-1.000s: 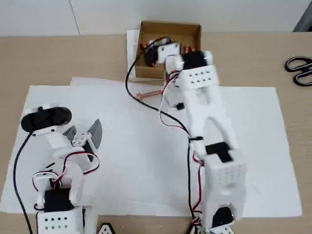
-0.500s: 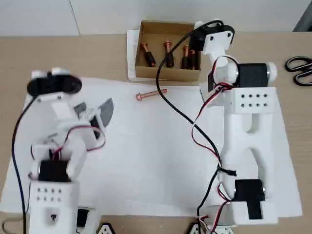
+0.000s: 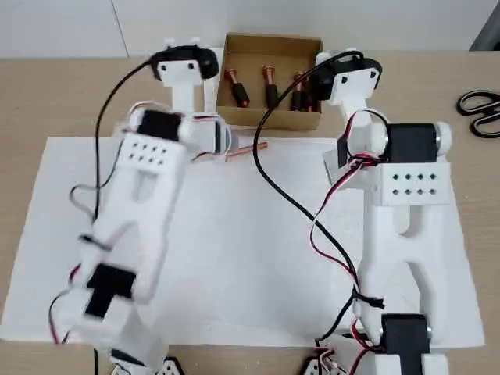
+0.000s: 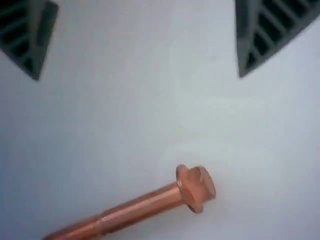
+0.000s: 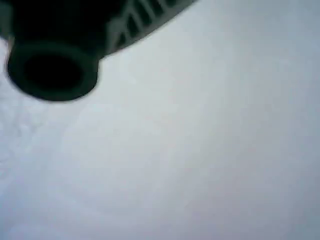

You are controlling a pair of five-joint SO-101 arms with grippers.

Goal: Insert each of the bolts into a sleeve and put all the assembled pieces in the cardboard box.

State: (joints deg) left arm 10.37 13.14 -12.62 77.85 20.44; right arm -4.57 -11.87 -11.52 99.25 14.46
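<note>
Left gripper (image 4: 145,40) is wide open with nothing between its fingers (image 4: 270,30), which sit just above the white paper (image 3: 234,258).

Surface first: that paper sheet covers most of a light wooden table (image 3: 47,86), and there's a pale wall past the table's far edge. Scissors (image 3: 480,109) lie on the bare wood, well away from the gripper and out past the right arm (image 3: 402,180).

One loose copper bolt (image 4: 140,207) lies flat on the paper. Its hex head is close to the open fingers but isn't touching either one, and the shank runs away from the gripper. In the high view, the same bolt (image 3: 248,148) pokes out from under the left arm's wrist, just short of the cardboard box (image 3: 273,41). The box is right beyond the gripper and already has a few assembled pieces (image 3: 269,84) lying in it, copper bolts in dark sleeves.

Pose-wise, the left arm (image 3: 141,203) is stretched far forward across the paper, angled toward the box, with its wrist turned down over the bolt. The right arm reaches straight forward with its wrist next to the box's right-hand corner. The right gripper (image 5: 100,30) hangs low over bare paper, and I honestly can't tell if it's open or closed.
</note>
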